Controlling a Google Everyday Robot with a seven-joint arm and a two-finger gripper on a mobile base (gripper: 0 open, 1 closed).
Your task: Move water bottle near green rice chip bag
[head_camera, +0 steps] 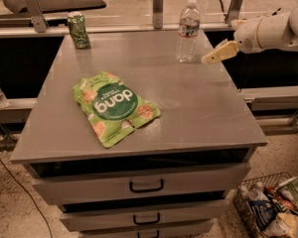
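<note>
The bag (115, 107) is bright green with a dark green circle, white letters and tan chip pictures; the table (198, 108) is plain grey. The bottle (188, 31) is clear with a white cap and a dark band, maybe partly red. The can (78, 30) is green, and the gripper (209, 59), just beside the bottle, is pale yellow.
</note>
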